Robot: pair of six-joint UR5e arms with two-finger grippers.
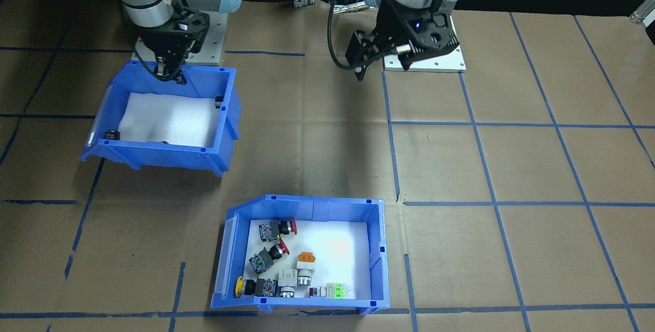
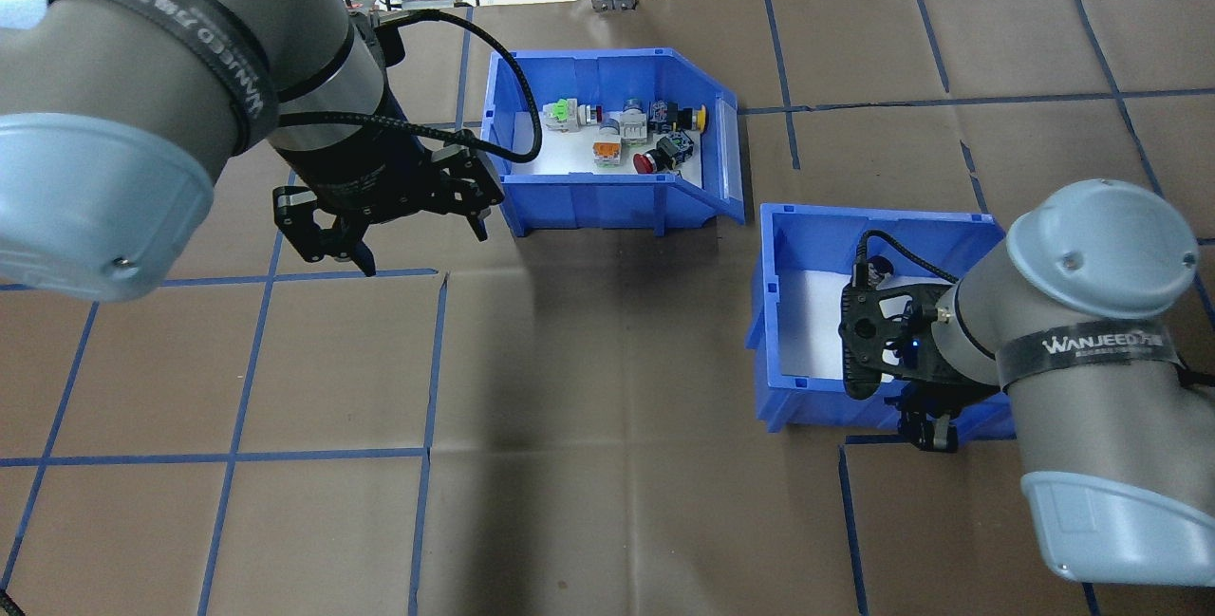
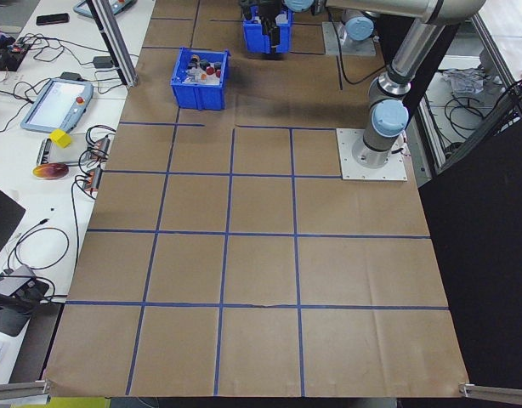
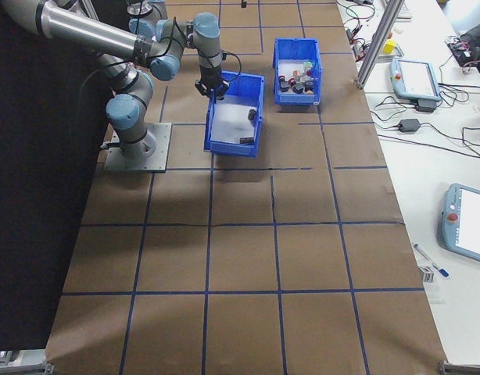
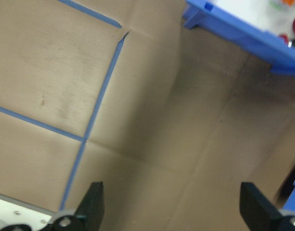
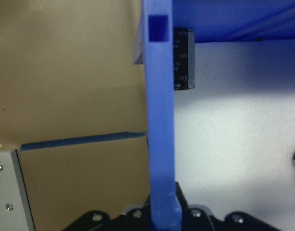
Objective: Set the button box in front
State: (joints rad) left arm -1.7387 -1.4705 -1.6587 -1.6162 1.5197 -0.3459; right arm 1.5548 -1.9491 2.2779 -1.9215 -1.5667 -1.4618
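The button box [image 1: 377,250], a blue bin with white foam and several red, yellow, orange and green push-buttons, stands on the table side far from my base; it also shows as the button box [image 2: 588,194] and the button box [image 4: 297,100]. My left gripper [image 2: 422,246] hangs open and empty over bare paper beside it, the left gripper [image 5: 174,207] showing wide-apart fingers. My right gripper [image 1: 169,73] is shut on the near wall of a second blue bin [image 1: 169,155], which holds dark capacitors [image 6: 182,60]. That wall [image 6: 159,120] runs up between its fingers.
Brown paper with blue tape grid lines covers the table. Both arms' base plates [image 1: 424,61] sit near my edge. A bench with teach pendants [image 4: 416,78] and cables runs along the far side. A large open stretch of table [image 4: 271,258] lies to my left.
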